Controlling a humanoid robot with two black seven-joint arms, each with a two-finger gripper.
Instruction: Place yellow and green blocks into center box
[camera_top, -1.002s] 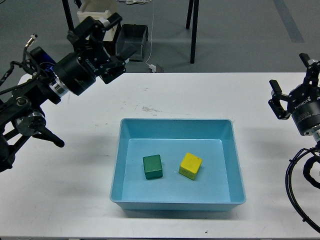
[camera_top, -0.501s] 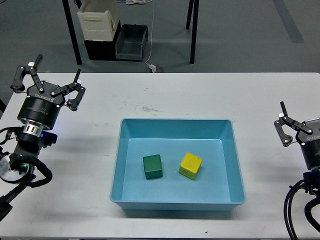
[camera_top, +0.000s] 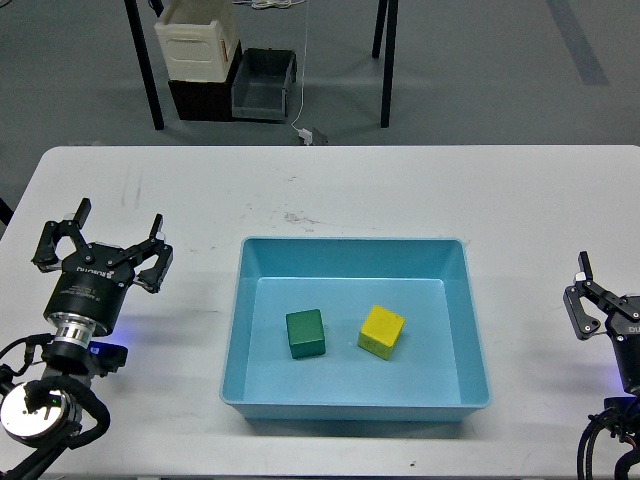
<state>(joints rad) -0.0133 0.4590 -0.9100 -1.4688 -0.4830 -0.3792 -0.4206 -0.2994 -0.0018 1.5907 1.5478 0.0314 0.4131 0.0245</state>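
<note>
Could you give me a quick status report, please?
Left hand open, empty. Right hand unclear. Green block and yellow block in box. Nothing blocking.

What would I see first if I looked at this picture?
You'd spot the big blue box in the middle of the white table first. Inside it sit a green block on the left and a yellow block on the right, close together but not touching. At the edges wait the robot's two hands, the left gripper with fingers spread open and the right gripper partly cut off.
</note>
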